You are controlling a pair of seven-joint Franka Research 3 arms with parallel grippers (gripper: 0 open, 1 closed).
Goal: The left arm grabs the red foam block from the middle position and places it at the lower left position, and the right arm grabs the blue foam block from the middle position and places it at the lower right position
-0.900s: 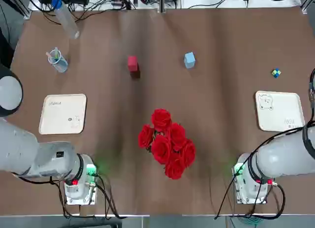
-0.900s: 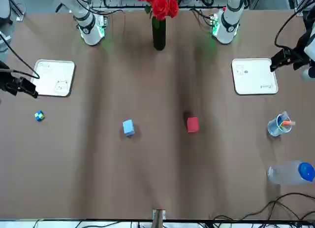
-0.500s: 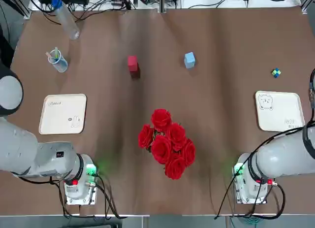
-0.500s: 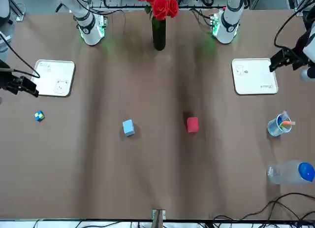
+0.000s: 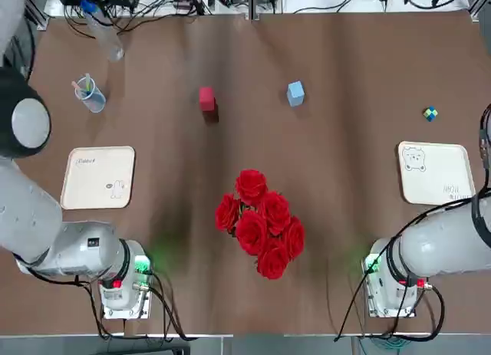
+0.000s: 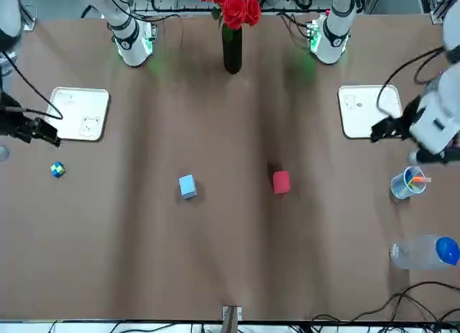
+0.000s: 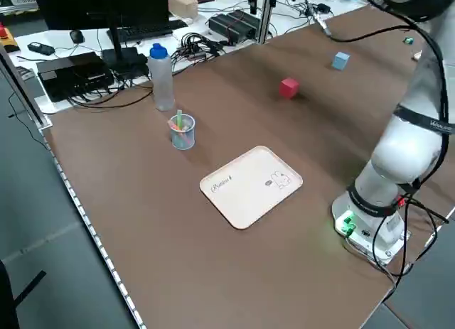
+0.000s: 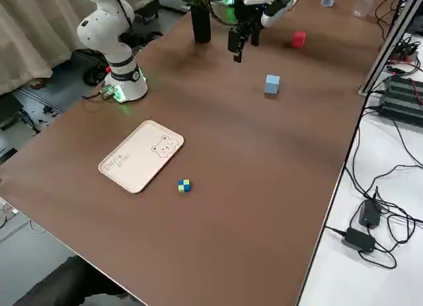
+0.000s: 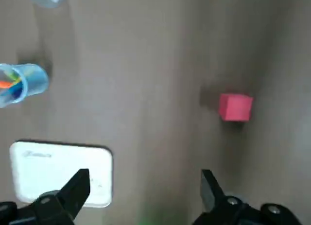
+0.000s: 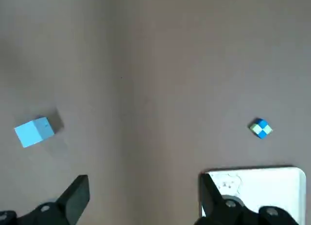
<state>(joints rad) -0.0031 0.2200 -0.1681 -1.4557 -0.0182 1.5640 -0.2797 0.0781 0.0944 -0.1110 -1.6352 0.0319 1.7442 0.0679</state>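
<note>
The red foam block and the blue foam block sit side by side on the brown table, apart from each other. The lower left position is a cream tray with small grey text. The lower right position is a cream tray with a bear face. My left gripper hangs open by the left tray's far corner, short of the red block. My right gripper hangs open at the bear tray's outer edge.
A dark vase of red roses stands between the arm bases. A cup of pens and a standing water bottle are at the far left. A tiny multicoloured cube lies beyond the bear tray.
The left arm has swung inward and its gripper now hangs by the left tray's far corner. The right gripper has barely shifted. Both blocks are where they were.
</note>
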